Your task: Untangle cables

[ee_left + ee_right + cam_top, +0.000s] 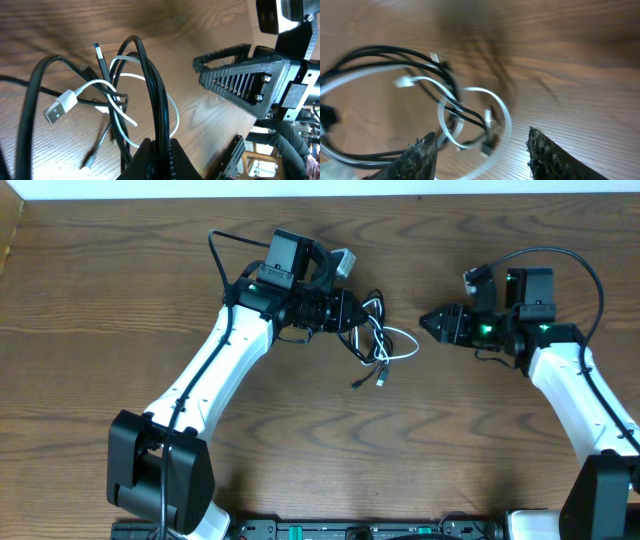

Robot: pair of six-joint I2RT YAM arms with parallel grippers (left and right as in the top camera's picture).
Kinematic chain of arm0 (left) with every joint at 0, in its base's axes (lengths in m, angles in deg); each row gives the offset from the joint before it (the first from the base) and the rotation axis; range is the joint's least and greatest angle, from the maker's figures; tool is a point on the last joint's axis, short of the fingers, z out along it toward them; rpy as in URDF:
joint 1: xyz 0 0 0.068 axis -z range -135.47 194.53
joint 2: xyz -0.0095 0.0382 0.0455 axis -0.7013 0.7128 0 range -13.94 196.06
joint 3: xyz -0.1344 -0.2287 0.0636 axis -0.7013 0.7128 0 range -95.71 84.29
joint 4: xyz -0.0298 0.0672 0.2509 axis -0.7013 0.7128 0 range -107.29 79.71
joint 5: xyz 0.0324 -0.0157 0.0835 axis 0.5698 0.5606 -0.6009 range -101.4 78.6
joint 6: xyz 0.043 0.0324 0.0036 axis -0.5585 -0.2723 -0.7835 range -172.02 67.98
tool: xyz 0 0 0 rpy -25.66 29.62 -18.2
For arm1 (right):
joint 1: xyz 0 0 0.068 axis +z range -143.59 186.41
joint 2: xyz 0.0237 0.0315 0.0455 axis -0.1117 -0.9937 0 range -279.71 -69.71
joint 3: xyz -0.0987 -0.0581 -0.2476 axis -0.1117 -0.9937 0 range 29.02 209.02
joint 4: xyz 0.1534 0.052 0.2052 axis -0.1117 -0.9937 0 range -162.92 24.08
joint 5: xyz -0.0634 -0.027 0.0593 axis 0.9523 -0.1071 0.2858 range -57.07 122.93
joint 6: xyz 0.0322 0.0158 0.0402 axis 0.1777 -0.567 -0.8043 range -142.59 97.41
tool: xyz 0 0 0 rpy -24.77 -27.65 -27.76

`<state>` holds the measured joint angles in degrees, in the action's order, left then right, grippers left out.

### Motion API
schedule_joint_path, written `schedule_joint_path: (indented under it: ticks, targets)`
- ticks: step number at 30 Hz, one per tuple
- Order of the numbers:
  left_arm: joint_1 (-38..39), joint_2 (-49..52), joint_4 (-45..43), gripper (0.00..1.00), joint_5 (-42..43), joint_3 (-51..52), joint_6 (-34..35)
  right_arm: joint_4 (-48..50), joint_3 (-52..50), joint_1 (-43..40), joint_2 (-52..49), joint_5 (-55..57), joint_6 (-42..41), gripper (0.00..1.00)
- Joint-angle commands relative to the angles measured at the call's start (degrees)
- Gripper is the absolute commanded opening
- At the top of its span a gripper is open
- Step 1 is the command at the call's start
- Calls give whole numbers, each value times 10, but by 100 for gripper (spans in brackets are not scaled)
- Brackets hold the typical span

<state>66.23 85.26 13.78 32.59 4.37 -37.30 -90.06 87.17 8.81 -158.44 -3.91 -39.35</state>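
The black cable (366,328) and the white cable (400,348) hang tangled in one bundle above the table's middle. My left gripper (350,313) is shut on a loop of the black cable (150,85), pinched between its fingers (160,150). The white cable (120,107) winds through the black loops, its plug (59,107) hanging below. My right gripper (428,322) is open and empty, just right of the bundle and pointing at it. In the right wrist view the white loop (492,112) and black cable (395,55) lie ahead of its open fingers (482,150).
The wooden table (300,450) stretches around the bundle. The left arm's camera housing (290,258) stands behind the bundle. Thick black robot wires arc over the right arm (560,255). The table's far edge runs along the top.
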Motion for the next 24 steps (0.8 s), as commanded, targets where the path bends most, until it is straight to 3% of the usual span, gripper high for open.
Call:
schedule_joint_path:
  ticks: [1, 8, 18, 24]
  targets:
    - [0, 0, -2, 7, 30, 2, -20, 5, 10, 36, 14, -20, -39, 54]
    - [0, 0, -1, 7, 29, 2, -20, -45, 10, 102, -2, 82, -162, 56]
    - [0, 0, -4, 7, 18, 2, -20, -70, 10, 132, -92, 86, -171, 57]
    - [-15, -1, -37, 7, 15, -1, 1, -106, 10, 137, -151, 81, -165, 47]
